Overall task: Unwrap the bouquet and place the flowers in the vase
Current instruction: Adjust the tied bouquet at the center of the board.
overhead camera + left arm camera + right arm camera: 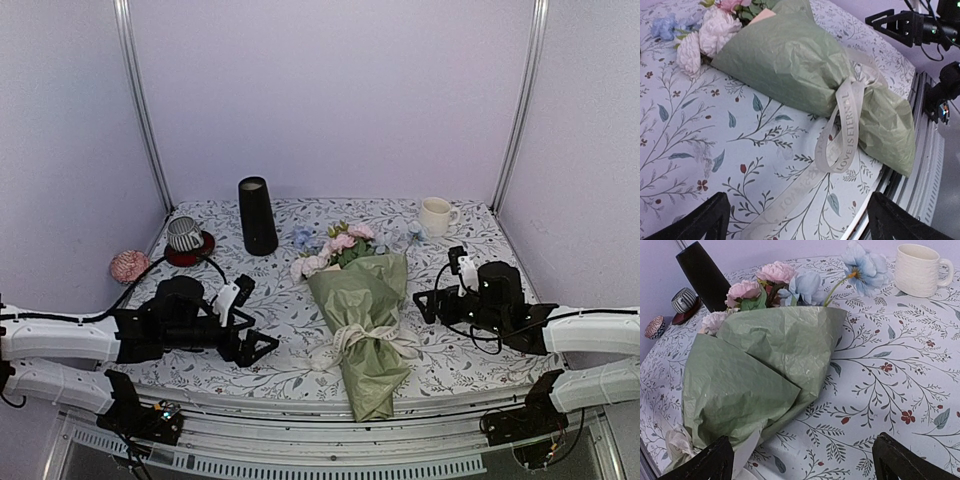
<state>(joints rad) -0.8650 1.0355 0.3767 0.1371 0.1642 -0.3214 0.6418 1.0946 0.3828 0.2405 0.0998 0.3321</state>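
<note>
One floral-print bench (290,300) fills the middle of the top view. At lower centre the bouquet (365,310) lies on its side, wrapped in sage-green paper with its cream ribbon (372,338) tied. Its narrow end reaches the bench's near edge and the flowers (335,248) point toward the back. I see my left end effector (252,318) just left of the bouquet and my right end effector (440,280) to its right. Both stand wide apart, holding nothing and clear of the paper. The vase (257,216) stands upright at the back, left of centre, apart from the blooms. A cream mug (435,215) sits at upper right. A striped cup (184,233) rests on a red saucer (196,254) at the left.
</note>
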